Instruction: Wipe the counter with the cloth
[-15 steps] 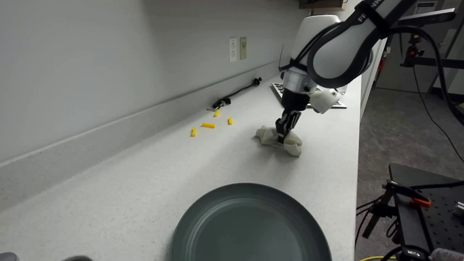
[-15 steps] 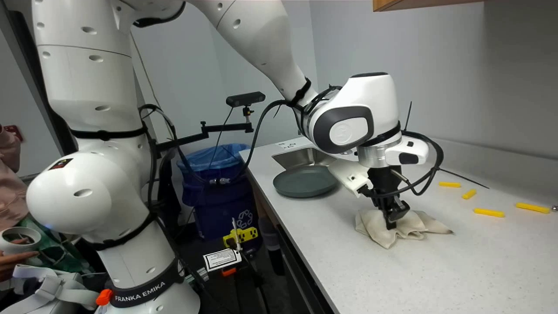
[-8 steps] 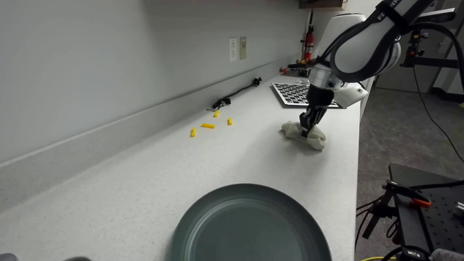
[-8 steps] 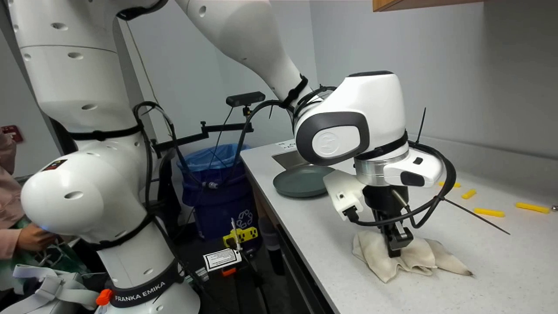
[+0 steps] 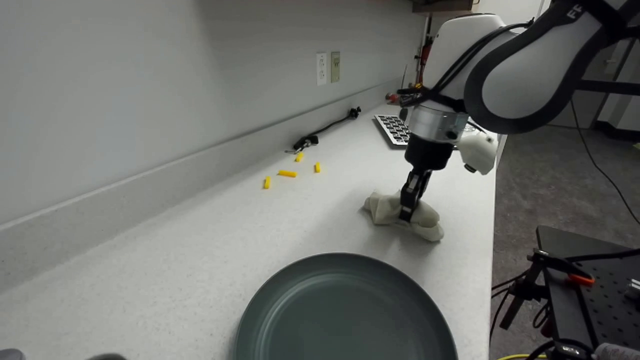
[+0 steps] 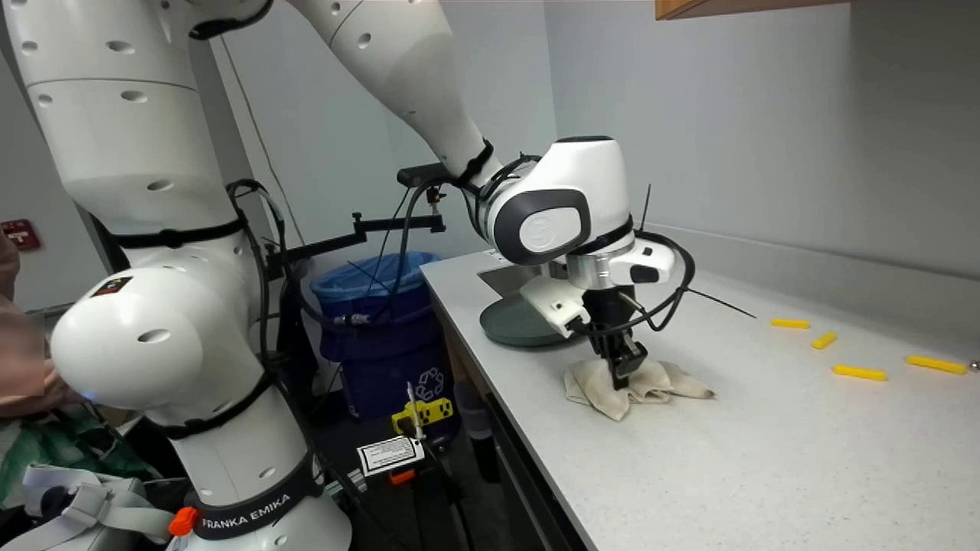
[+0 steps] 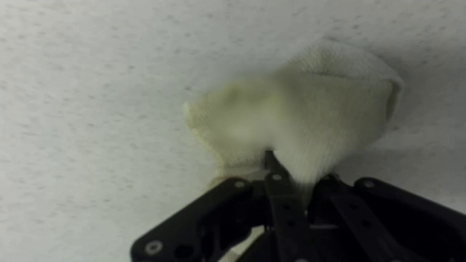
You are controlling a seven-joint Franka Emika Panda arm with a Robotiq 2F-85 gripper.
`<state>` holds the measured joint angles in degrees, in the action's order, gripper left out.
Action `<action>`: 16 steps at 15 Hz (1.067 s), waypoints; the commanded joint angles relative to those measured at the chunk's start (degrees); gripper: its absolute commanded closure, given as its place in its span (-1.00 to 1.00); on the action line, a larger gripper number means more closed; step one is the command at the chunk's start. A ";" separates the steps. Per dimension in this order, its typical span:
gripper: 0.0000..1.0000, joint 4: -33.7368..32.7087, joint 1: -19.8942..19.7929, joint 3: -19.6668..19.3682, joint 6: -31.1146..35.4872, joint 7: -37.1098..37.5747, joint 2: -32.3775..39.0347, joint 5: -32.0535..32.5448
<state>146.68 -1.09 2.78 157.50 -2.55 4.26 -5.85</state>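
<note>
The pale cream cloth lies bunched on the white speckled counter in both exterior views. My gripper [image 5: 406, 217] points down into the middle of the cloth [image 5: 384, 208], with its black fingers shut on a fold; the same shows in an exterior view, with the gripper [image 6: 619, 381] on the cloth [image 6: 596, 388]. In the wrist view the cloth [image 7: 338, 105] spreads out ahead of the gripper [image 7: 300, 169], and a fold runs up between the fingers. The fingertips are partly hidden by cloth. The counter [image 5: 150, 280] also shows around the cloth in the wrist view [image 7: 91, 145].
A dark green plate [image 5: 345, 320] lies near the cloth; it also shows in an exterior view [image 6: 517, 325] before a sink [image 6: 501, 282]. Several yellow pieces [image 5: 287, 173] lie toward the wall. A black cabled clamp [image 5: 306, 141] and a black-and-white patterned board [image 5: 391, 127] lie farther along.
My gripper and the cloth first slid away from the plate, then back toward it along the counter. The cloth is now closer to the plate than in both earlier moments; the grip stays shut.
</note>
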 commanded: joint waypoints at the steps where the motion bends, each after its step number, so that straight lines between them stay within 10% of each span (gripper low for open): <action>1: 0.94 0.72 3.89 4.43 -0.11 -4.64 -1.24 -4.72; 6: 0.94 1.03 4.01 5.05 -1.05 -7.98 -1.08 -6.48; 16: 0.94 5.99 -3.95 -6.97 -0.40 -5.49 -5.08 -1.96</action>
<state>150.26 -2.25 -1.12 157.43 -8.06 1.76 -10.22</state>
